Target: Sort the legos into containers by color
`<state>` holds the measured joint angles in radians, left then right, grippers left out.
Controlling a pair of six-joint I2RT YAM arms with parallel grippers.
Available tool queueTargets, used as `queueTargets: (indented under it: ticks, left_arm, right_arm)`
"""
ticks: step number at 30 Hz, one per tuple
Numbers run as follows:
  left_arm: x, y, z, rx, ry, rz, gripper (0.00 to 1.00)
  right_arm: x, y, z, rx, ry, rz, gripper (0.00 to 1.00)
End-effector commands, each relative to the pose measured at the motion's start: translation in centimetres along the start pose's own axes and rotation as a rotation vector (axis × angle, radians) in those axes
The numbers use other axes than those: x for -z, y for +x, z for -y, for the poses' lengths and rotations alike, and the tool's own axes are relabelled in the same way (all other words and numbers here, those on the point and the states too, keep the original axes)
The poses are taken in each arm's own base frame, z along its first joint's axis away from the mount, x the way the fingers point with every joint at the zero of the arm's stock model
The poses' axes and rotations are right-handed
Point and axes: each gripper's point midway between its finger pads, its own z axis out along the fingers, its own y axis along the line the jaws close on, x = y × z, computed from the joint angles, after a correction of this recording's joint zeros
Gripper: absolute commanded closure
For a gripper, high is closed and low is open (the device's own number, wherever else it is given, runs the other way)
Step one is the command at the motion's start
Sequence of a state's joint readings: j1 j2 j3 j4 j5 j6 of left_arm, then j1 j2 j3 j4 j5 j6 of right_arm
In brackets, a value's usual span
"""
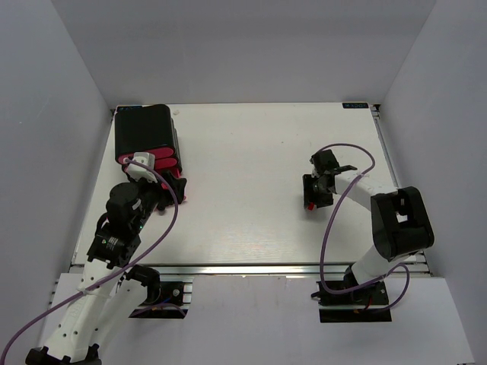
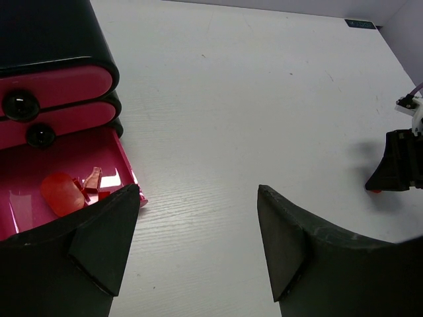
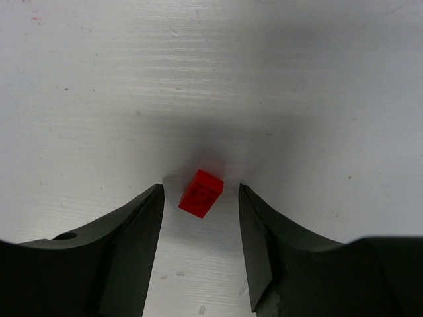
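Observation:
A small red lego (image 3: 201, 193) lies on the white table between the open fingers of my right gripper (image 3: 201, 191), not touched by either finger; it shows as a red speck (image 1: 310, 206) in the top view under the right gripper (image 1: 313, 199). The black housing (image 1: 144, 133) with pink drawers stands at the far left. Its lowest drawer (image 2: 125, 173) is pulled out and holds red pieces (image 2: 63, 193). The two upper drawers (image 2: 59, 89) are shut. My left gripper (image 2: 198, 198) is open and empty, just in front of the open drawer.
The right arm's gripper (image 2: 400, 162) shows at the right edge of the left wrist view. White walls enclose the table on three sides. No green or lime-yellow bricks show in any view.

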<state>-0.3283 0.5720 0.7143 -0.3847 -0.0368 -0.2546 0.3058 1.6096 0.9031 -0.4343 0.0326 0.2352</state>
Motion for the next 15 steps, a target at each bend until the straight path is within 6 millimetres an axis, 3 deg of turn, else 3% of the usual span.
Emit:
queueTargets:
  ticks: [1, 5, 10, 15]
  left_arm:
    - [0.1, -0.6, 0.1, -0.004, 0.008, 0.023, 0.18]
    - [0.2, -0.6, 0.0, -0.004, 0.002, 0.026, 0.19]
    - [0.4, -0.8, -0.1, -0.004, -0.004, 0.034, 0.19]
    - [1.1, -1.5, -0.1, 0.001, -0.005, 0.072, 0.19]
  right_arm:
    - [-0.9, -0.1, 0.1, -0.008, 0.047, 0.002, 0.48]
    - [-0.9, 0.3, 0.2, 0.017, 0.072, 0.001, 0.53]
    - [-1.0, 0.6, 0.0, 0.043, 0.076, -0.016, 0.72]
    - [0.1, -0.9, -2.5, 0.125, -0.023, 0.005, 0.91]
